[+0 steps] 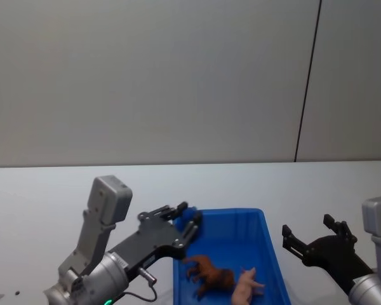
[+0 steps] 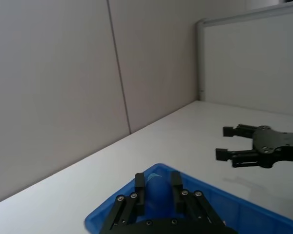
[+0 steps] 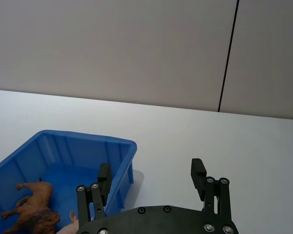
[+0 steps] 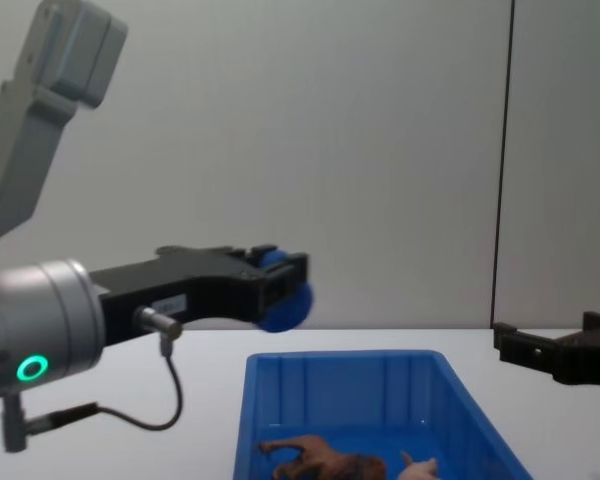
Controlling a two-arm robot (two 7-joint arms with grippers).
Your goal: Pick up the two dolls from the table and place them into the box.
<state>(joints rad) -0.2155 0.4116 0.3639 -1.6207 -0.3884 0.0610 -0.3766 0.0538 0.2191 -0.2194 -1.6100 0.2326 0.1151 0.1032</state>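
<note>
Already both dolls lie in the box.

The brown doll (image 1: 209, 274) and the pink doll (image 1: 246, 286) rest on the blue box (image 1: 274, 254) floor at 6 o'clock on the worktop (image 1: 44, 197). Placing isn't done; the ball's release remains. The left gripper (image 1: 185, 223) hovers over the box's left rim gripping a small blue ball (image 4: 285, 300); the right gripper (image 1: 310, 236) hangs at 4 o'clock, jaws spread, empty.

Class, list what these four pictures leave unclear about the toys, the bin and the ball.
1. Pink doll: cut by the bottom edge in head and chest views, mostly behind the right gripper in its wrist view; shape unclear.
2. Blue box: near end cut off by the bottom edge in head and chest views.
3. Blue ball: largely covered by the left gripper's jaws in the chest view.
</note>
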